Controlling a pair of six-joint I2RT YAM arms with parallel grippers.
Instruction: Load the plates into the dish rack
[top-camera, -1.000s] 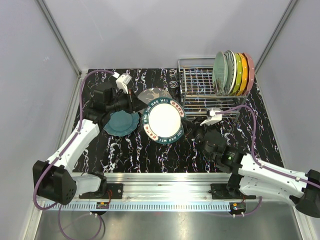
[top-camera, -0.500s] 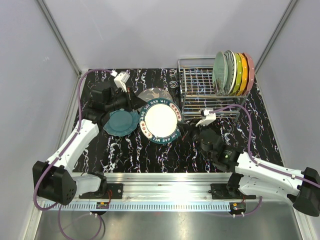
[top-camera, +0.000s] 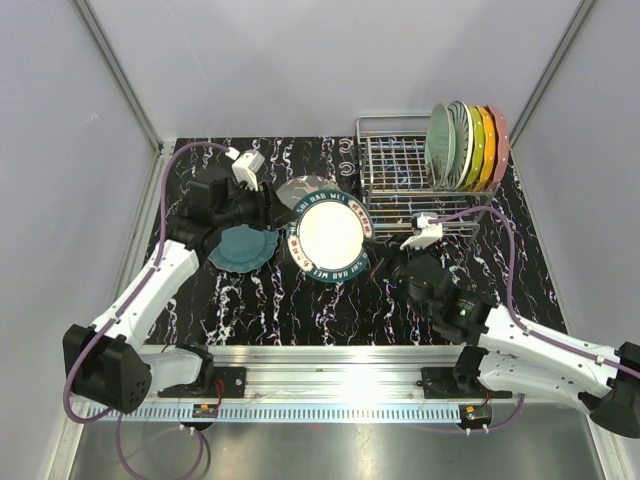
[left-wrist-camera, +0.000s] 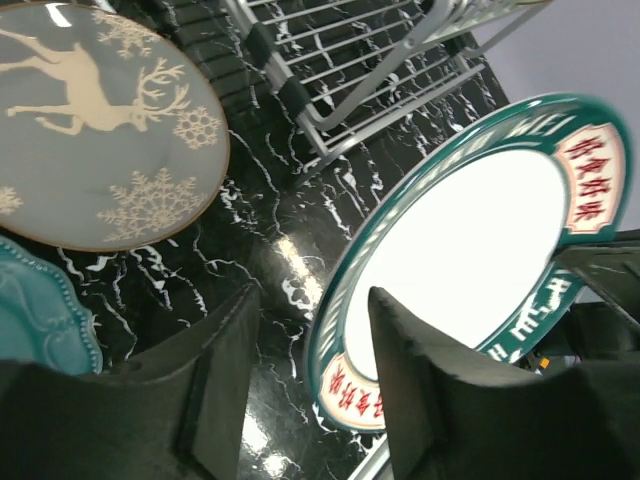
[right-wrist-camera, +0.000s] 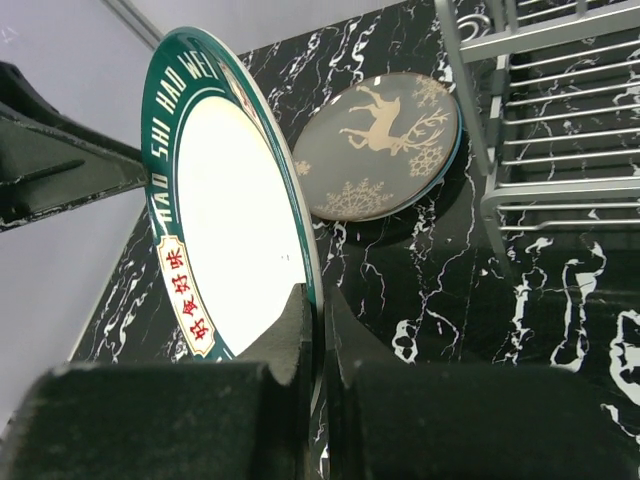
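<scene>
My right gripper (top-camera: 372, 256) is shut on the lower rim of a white plate with a green lettered border (top-camera: 329, 238), holding it tilted on edge above the table; the right wrist view shows the fingers pinching the rim (right-wrist-camera: 320, 318). My left gripper (top-camera: 270, 206) is open and empty just left of this plate; its fingers (left-wrist-camera: 228, 370) frame the plate's rim (left-wrist-camera: 470, 250) without touching. A dark grey deer plate (top-camera: 303, 187) and a teal plate (top-camera: 243, 247) lie flat on the table. The chrome dish rack (top-camera: 400, 175) holds several plates (top-camera: 466, 145) upright at its right end.
The rack's left slots (left-wrist-camera: 350, 70) stand open behind the held plate. The deer plate (right-wrist-camera: 385, 145) lies close to the rack's front left corner (right-wrist-camera: 470, 110). The black marble table (top-camera: 250, 310) is walled by grey panels on three sides.
The held plate has shifted slightly back and right, toward the rack. My left gripper has opened and let go of the plate's left rim.
</scene>
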